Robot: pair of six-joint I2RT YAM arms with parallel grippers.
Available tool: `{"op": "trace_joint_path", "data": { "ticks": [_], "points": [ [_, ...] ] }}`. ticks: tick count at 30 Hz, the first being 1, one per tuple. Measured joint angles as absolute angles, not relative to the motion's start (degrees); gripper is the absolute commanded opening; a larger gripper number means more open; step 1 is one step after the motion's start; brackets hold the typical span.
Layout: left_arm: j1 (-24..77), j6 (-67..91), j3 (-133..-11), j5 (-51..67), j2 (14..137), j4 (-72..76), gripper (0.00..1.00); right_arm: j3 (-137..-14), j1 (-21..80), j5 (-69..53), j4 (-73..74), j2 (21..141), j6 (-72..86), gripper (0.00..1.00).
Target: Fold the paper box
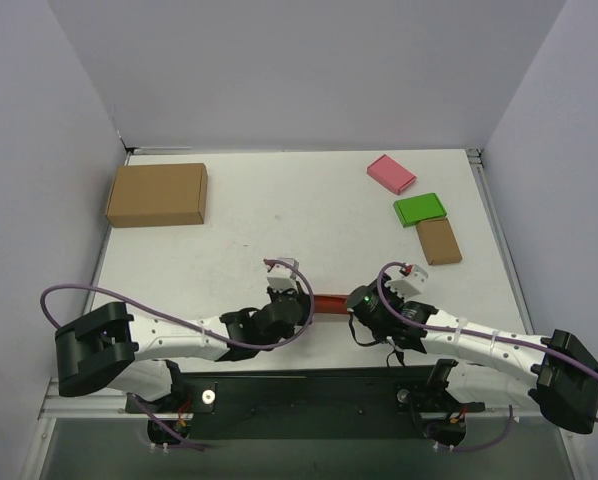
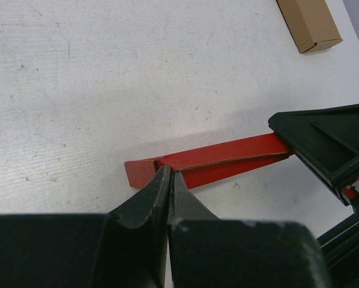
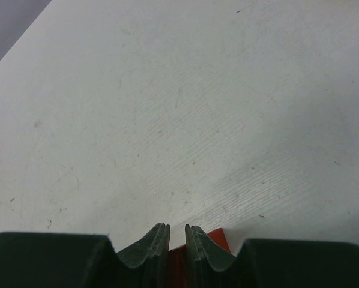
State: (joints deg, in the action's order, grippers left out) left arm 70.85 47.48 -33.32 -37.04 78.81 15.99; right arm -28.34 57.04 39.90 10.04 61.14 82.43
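Top external shows the left gripper [image 1: 289, 297] clenched on the left end of the partly folded, bright red thin-cardboard paper box [image 1: 330, 301]. The box sits low over the white table [image 1: 279, 215] toward its 6 o'clock edge, and the right gripper [image 1: 365, 300] is pinching its right end. To fold cleanly, I judge both pinches must be firm while one wrist rolls about the crease without tugging the card apart. Both arms lie low, the left reaching in from 9 o'clock and the right from 3 o'clock.

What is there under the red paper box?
Only bare white table shows under the paper box. The left tool and right tool pinch its two ends, covering them, so anything beneath those ends is hidden.
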Motion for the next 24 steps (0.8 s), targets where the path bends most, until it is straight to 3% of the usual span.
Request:
{"op": "trace_joint_path", "data": {
  "ticks": [11,20,24],
  "points": [
    [71.11,48.86,-32.32,-37.65,77.82,15.88,0.0,-28.42,57.1,38.81,9.65,61.06,82.17,0.23],
    [71.0,45.63,-39.03,-38.57,80.55,6.94,0.0,-28.4,57.65,35.42,11.42,56.95,79.53,0.45],
    [70.41,43.66,-41.93,-37.69,81.8,3.18,0.0,-28.4,57.82,34.92,11.55,54.76,78.74,0.5]
  ]
}}
